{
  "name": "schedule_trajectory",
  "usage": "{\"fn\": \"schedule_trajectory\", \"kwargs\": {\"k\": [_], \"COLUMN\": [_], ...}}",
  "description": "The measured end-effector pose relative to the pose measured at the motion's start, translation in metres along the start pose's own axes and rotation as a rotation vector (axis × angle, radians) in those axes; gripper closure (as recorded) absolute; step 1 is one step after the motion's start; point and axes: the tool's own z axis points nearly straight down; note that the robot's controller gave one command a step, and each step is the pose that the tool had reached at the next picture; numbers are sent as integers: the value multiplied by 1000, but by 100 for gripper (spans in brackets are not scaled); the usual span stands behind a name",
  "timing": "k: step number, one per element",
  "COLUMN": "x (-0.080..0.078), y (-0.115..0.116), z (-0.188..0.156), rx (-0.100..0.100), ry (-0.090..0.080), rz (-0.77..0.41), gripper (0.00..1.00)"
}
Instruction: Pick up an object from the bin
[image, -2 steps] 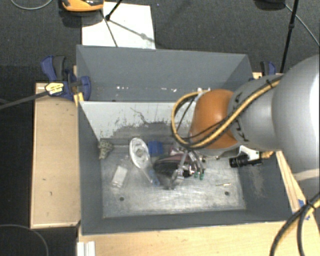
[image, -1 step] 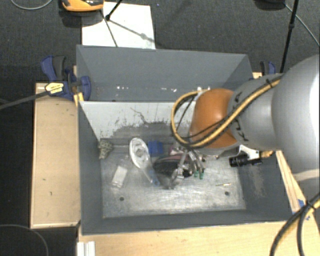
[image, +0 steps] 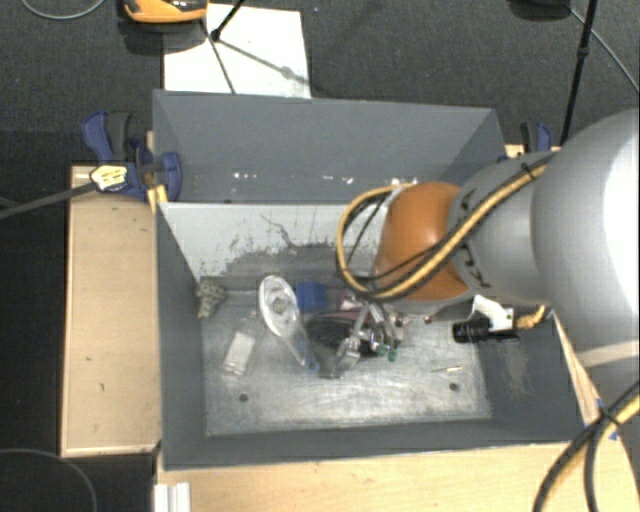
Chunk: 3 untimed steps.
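Grey metal walls the bin (image: 180, 330), and in the camera view we see the hand (image: 367, 338) low over the floor near the frame's centre, under the arm's orange cover (image: 415, 245). A dark object (image: 325, 333) lies just left of it, with a clear plastic piece (image: 281, 310) and a blue piece (image: 311, 294) beyond. We cannot tell whether the hand is open or closed, but we judge this the grasping step: the next move calls for a sure closure on the nearest thing, likely the dark object, then a straight lift away from its neighbours.
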Motion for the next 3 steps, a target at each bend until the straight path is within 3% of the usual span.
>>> {"fn": "schedule_trajectory", "kwargs": {"k": [1, 2, 3], "x": [-6, -9, -9], "y": [1, 2, 2], "z": [-5, -45, -48], "rx": [-7, 6, 7], "ry": [-23, 9, 12], "rz": [2, -2, -4], "gripper": [100, 100, 100]}}
